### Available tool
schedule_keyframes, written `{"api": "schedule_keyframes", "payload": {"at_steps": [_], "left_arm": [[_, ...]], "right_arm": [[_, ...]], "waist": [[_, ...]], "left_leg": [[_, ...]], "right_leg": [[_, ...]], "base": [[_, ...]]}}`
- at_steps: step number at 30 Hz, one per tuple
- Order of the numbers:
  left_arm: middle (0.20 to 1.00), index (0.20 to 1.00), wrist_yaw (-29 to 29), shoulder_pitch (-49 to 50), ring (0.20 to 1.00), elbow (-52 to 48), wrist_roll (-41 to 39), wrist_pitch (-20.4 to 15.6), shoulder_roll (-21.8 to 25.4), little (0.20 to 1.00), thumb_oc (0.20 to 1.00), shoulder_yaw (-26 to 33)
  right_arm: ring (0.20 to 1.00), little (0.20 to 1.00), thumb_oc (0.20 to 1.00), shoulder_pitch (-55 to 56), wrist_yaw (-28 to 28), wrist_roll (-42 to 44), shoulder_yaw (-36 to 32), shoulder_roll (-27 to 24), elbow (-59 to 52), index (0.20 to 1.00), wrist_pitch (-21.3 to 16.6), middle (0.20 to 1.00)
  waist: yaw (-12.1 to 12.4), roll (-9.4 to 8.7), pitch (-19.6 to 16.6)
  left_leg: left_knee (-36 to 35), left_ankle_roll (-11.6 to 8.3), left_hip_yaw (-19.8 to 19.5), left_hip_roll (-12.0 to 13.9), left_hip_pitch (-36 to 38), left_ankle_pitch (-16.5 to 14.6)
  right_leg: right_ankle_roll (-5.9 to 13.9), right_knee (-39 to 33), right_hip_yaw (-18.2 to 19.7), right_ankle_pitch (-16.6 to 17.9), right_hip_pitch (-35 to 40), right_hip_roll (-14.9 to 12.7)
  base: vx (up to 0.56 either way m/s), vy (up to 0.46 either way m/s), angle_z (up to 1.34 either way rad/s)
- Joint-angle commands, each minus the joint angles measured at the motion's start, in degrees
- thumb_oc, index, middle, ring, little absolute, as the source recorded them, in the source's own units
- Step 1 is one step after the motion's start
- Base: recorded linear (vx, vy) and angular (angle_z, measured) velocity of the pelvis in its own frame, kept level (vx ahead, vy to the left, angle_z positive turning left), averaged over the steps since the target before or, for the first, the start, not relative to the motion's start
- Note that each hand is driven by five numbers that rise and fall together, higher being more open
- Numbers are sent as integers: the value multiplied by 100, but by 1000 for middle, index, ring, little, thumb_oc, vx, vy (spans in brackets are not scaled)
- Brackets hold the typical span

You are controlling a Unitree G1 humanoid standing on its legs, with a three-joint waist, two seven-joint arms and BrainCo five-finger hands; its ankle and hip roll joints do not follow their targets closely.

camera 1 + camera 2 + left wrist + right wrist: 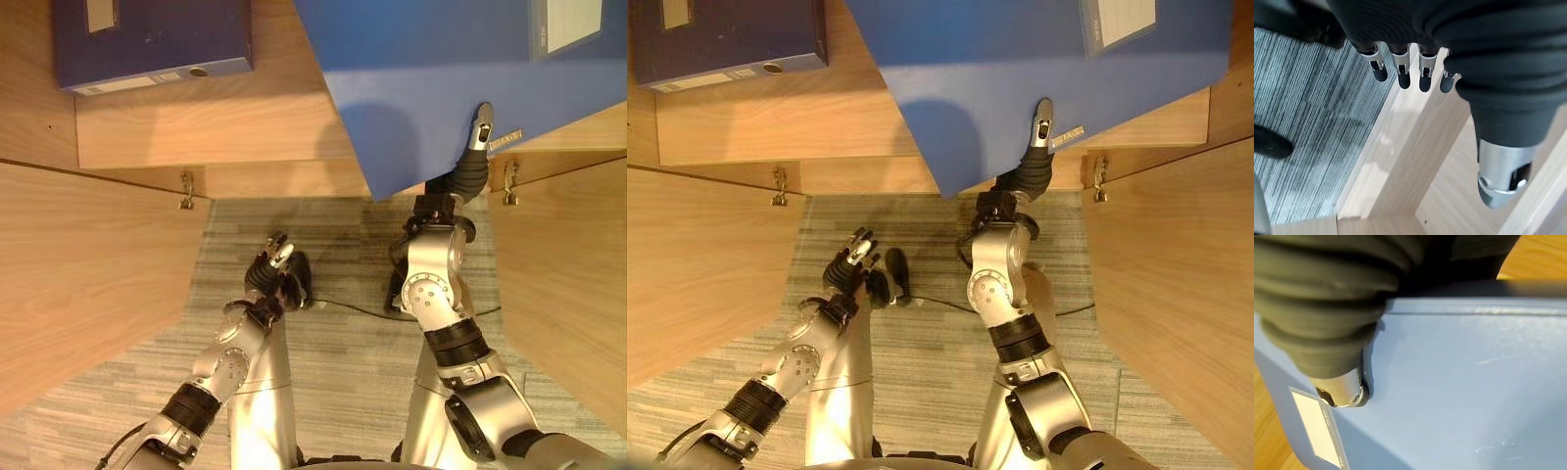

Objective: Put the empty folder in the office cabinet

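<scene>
You're looking down into the open office cabinet [245, 137], a light wood box with its two doors swung out to either side, the left door [88, 284] and the right door [573, 284], each hanging on small metal hinges [186, 191]. Grey striped carpet [333, 352] is running under everything in front of it.

The biggest thing in play is the blue folder [441, 88], and it's sitting tilted over the cabinet's right half, one corner poking out past the front edge of the shelf toward you. It's carrying a white label [571, 22] near its far end. Your right hand [478, 137] is gripping it at the near edge: the thumb is lying on the top face, and the rest of the fingers are going under the folder, so you can't see them. In the right wrist view that thumb is pressing flat on the blue cover [1459, 382], near a pale label [1315, 428].

Over in the cabinet's far left a dark navy folder [152, 39] is lying flat on the shelf, well apart from the blue one.

Your left hand [274, 264] is hanging low over the carpet in front of the cabinet, fingers loosely straight and holding nothing.
</scene>
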Motion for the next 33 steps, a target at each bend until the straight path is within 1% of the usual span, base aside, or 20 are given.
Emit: {"api": "schedule_keyframes", "payload": {"at_steps": [1, 2, 3, 4, 5, 6, 8, 12, 19, 26, 33], "left_arm": [[1000, 1000, -5, 396, 1000, -184, -157, -104, 174, 1000, 1000, -85], [1000, 1000, -39, 455, 1000, -222, -197, -105, 233, 1000, 1000, -94], [1000, 1000, -38, 431, 1000, -224, -199, -104, 239, 1000, 1000, -96], [1000, 1000, -76, 468, 1000, -254, -270, -113, 376, 1000, 1000, -141], [1000, 1000, -84, 471, 1000, -248, -279, -99, 410, 1000, 1000, -157], [1000, 1000, -115, 523, 1000, -198, -285, -71, 489, 1000, 1000, -222], [1000, 1000, -135, 559, 1000, -237, -343, -81, 526, 1000, 1000, -246], [1000, 1000, -326, 787, 1000, -234, -435, -58, 568, 1000, 1000, -194], [1000, 1000, -458, 1042, 1000, -145, -431, -16, 655, 1000, 1000, -186], [1000, 1000, -530, 1217, 1000, -69, -388, 38, 750, 1000, 1000, -203], [1000, 1000, -582, 1339, 1000, -81, -418, 27, 838, 1000, 1000, -191]], "right_arm": [[200, 200, 200, -215, -221, 207, -406, -37, 606, 200, 29, 200], [200, 200, 200, -648, -343, 280, -591, -216, 1093, 200, 1, 200], [200, 200, 200, -703, -307, 314, -612, -231, 1149, 200, -7, 200], [200, 200, 200, -1396, -523, 437, -905, -494, 1796, 200, -58, 200], [200, 200, 200, -1605, -569, 462, -977, -566, 1997, 200, -65, 200], [200, 200, 200, -2145, -713, 581, -1140, -756, 2565, 200, -141, 200], [200, 200, 200, -2361, -757, 681, -1225, -793, 2762, 200, -212, 200], [200, 200, 200, -2195, -634, 744, -1401, -671, 2573, 200, -381, 200], [200, 200, 200, -2127, -506, 794, -1495, -617, 2518, 200, -459, 200], [200, 200, 200, -2346, -476, 821, -1408, -762, 2839, 200, -355, 200], [200, 200, 200, -2600, -418, 888, -1364, -848, 2916, 200, -375, 200]], "waist": [[138, 21, -422], [190, 29, -491], [196, 28, -480], [274, 39, -608], [303, 42, -640], [394, 43, -770], [451, 56, -827], [543, 90, -955], [587, 81, -1035], [642, 58, -1100], [712, 63, -1143]], "left_leg": [[-5, 280, -208, -157, -78, -403], [-28, 271, -199, -147, -62, -407], [-37, 276, -200, -152, -78, -388], [-95, 263, -211, -161, -72, -370], [-114, 260, -216, -162, -70, -368], [-183, 243, -218, -157, -34, -358], [-224, 233, -224, -148, 3, -358], [-355, 214, -248, -129, 145, -347], [-434, 210, -272, -148, 259, -329], [-540, 165, -295, -92, 350, -289], [-630, 141, -294, -98, 429, -262]], "right_leg": [[131, -165, 175, 36, 13, -223], [154, -192, 165, 49, 22, -223], [149, -200, 162, 65, 9, -226], [166, -242, 145, 60, 31, -239], [170, -259, 145, 56, 45, -239], [184, -329, 116, 51, 97, -237], [193, -384, 91, 52, 156, -230], [237, -539, -10, 25, 374, -229], [257, -617, -62, 5, 521, -233], [262, -720, -129, -2, 647, -244], [292, -810, -176, 3, 748, -253]], "base": [[0, 0, 0], [6, 8, -5], [18, 5, -6], [10, -1, -7], [42, -6, 25], [35, 0, 38], [29, 3, 19], [25, 15, 3], [1, 0, 1], [0, 0, 0], [0, 0, 0]]}}
